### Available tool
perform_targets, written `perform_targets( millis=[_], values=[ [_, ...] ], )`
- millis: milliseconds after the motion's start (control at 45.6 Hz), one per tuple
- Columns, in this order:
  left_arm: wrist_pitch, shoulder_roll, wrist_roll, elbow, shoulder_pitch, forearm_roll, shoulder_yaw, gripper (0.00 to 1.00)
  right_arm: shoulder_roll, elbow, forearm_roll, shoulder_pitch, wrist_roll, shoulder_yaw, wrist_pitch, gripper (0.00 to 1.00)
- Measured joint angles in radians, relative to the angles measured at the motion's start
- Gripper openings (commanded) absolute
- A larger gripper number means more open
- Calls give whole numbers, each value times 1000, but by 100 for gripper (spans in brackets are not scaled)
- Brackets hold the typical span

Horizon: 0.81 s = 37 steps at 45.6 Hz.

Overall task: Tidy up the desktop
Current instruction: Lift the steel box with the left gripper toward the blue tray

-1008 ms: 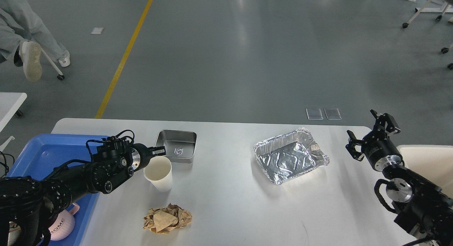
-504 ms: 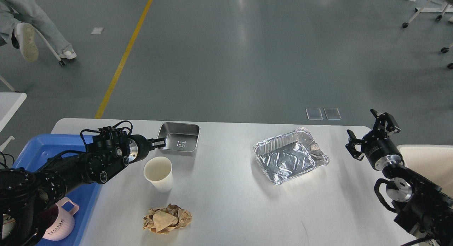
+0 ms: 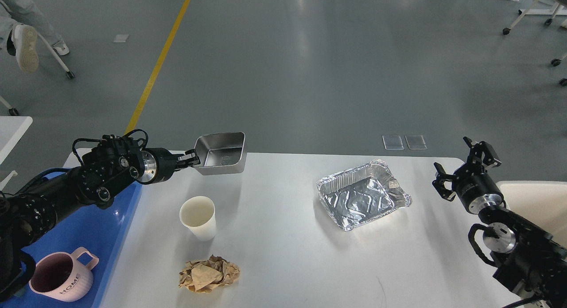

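Observation:
The white desktop [image 3: 283, 255] fills the lower view. My left gripper [image 3: 191, 157] is shut on the left rim of a small steel tray [image 3: 220, 152] and holds it in the air above the desktop's far left edge. A white paper cup [image 3: 198, 217] stands upright on the desktop below it. A crumpled brown paper ball [image 3: 209, 273] lies near the front. A crinkled foil tray [image 3: 362, 193] lies at centre right. My right gripper [image 3: 465, 166] is open and empty above the desktop's right end.
A blue plastic tray [image 3: 88, 228] lies at the left with a pink mug [image 3: 61, 276] in it. A cream bin [image 3: 531, 201] stands at the right edge. A smaller white table [image 3: 11, 130] stands at far left. A seated person's foot [image 3: 22, 42] shows top left.
My left gripper has lifted the steel tray off the desktop and moved up and back with it. The pink mug now shows fully. The right arm has not moved.

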State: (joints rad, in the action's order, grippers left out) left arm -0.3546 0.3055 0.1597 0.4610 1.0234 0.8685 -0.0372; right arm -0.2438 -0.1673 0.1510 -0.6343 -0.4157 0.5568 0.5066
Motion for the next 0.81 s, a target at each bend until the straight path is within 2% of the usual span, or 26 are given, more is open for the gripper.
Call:
perform_targets(
  millis=[197,548,811],
  values=[
    [-23,110,9,147,21,-10,57,6,2,0,-1,-1,0,0,0,100],
    [-40,367,-21,479,35,-12,144,7,11,0,-1,-2,0,0,0,100],
    [-72,585,-30,641,27,-29,232,8,14,-1,0,-1,0,0,0,100]
  ],
)
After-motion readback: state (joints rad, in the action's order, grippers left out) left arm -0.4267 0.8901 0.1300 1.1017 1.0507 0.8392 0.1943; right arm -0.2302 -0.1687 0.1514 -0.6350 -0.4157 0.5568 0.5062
